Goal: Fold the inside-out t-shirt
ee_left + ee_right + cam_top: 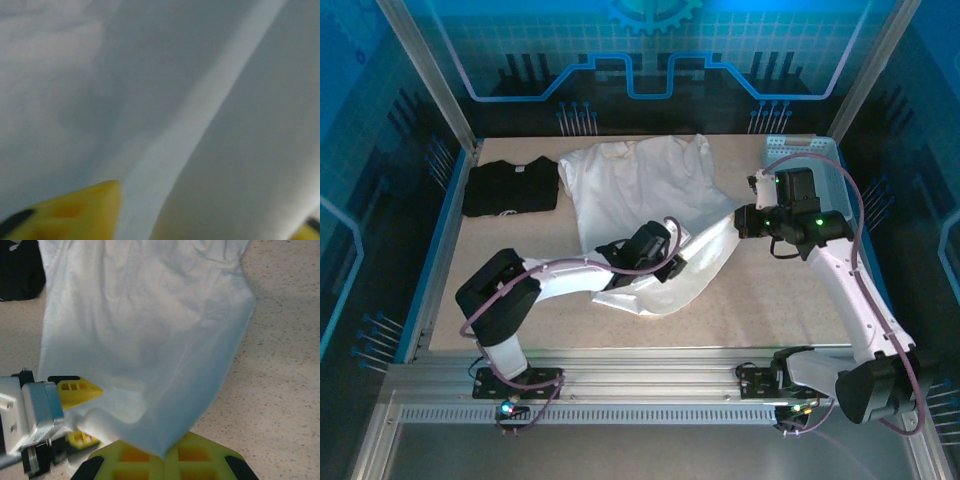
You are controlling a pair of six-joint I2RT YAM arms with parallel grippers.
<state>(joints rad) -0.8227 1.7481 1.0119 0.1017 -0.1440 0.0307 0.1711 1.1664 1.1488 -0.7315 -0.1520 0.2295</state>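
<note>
inside-out t-shirt (630, 180): white, lying mid-table (770, 300), collar end toward the far edge, upper part flat. its near right corner is lifted off the surface and drawn toward the right

right gripper (165, 457): closed, with the shirt's edge pinched between the yellow fingers; the cloth hangs from it in a taut sheet

left gripper (97, 415): held above the table, at the shirt's near part. its fingers stand apart with a rolled fold of white cloth between them (cannot tell whether they press on it)

black folded t-shirt (510, 185): far left corner, just beside the white shirt's sleeve; contact not clear from above
</note>
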